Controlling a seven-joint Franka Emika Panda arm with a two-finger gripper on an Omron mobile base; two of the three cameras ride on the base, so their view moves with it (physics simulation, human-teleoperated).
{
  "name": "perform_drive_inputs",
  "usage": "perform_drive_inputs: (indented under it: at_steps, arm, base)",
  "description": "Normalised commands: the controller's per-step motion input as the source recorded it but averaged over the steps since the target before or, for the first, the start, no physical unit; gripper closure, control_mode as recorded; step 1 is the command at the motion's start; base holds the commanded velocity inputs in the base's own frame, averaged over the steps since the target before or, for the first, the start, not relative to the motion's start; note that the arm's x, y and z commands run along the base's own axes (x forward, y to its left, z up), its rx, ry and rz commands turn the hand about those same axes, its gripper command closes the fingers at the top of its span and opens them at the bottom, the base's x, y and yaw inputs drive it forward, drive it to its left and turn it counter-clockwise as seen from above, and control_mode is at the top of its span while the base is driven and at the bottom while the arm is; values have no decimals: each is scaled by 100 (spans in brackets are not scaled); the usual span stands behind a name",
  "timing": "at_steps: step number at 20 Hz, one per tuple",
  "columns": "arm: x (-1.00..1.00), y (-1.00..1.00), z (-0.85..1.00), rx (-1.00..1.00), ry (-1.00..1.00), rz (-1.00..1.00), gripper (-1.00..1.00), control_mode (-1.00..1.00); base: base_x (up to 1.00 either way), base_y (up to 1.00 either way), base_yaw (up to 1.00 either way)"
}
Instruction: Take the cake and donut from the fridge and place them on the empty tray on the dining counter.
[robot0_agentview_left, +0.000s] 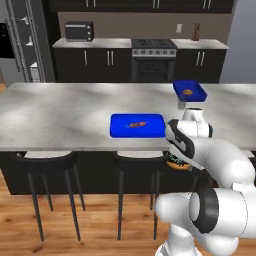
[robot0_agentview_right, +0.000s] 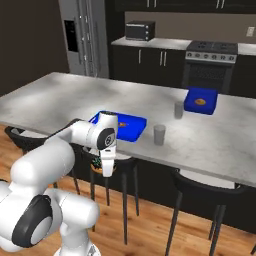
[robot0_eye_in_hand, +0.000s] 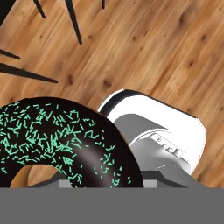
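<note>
The fridge (robot0_agentview_right: 85, 37) stands tall and grey at the far side of the kitchen, its long upright handles facing the room. In front of it runs the dining counter (robot0_agentview_left: 60, 115), a long slab of grey-white marbled stone, with dark stools (robot0_agentview_left: 47, 165) tucked along its near edge above a wooden floor (robot0_eye_in_hand: 144, 48).

Two bright blue trays sit on the counter. The larger blue tray (robot0_agentview_left: 137, 125) lies near the front edge and holds a small orange-brown item at its middle. The smaller blue tray (robot0_agentview_left: 190, 91) rests farther back toward the right end and also holds a small brownish item. Two grey cups (robot0_agentview_right: 159, 134) stand on the counter between the trays, well apart from each other.

The white robot arm (robot0_agentview_left: 210, 160) bends forward and down in front of the counter's near edge, so that its hand hangs below the level of the countertop, just beside a stool.

The donut (robot0_eye_in_hand: 65, 144) is at the gripper (robot0_agentview_right: 107, 169), off the counter and above the floor. It is a ring with dark chocolate icing, scattered green sprinkles and a tan edge around its hole. From the hand's camera the donut sits pressed close at the base of the fingers, which are clamped on it, partly apart.
</note>
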Motion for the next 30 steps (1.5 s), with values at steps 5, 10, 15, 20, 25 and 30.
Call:
perform_drive_inputs:
  at_steps: [5, 10, 15, 20, 25, 30]
  arm:
    - [0, 0, 0, 0, 0, 0, 100, 100]
    - [0, 0, 0, 0, 0, 0, 100, 100]
    - [0, 0, 0, 0, 0, 0, 100, 100]
    - [0, 0, 0, 0, 0, 0, 100, 100]
    - [0, 0, 0, 0, 0, 0, 100, 100]
    - [0, 0, 0, 0, 0, 0, 100, 100]
  base:
    - [-33, -87, 11]
    - [-33, -88, 11]
    - [-29, -87, 11]
    - [-25, -86, 11]
    - [-20, -83, 12]
    - [-10, -80, 13]
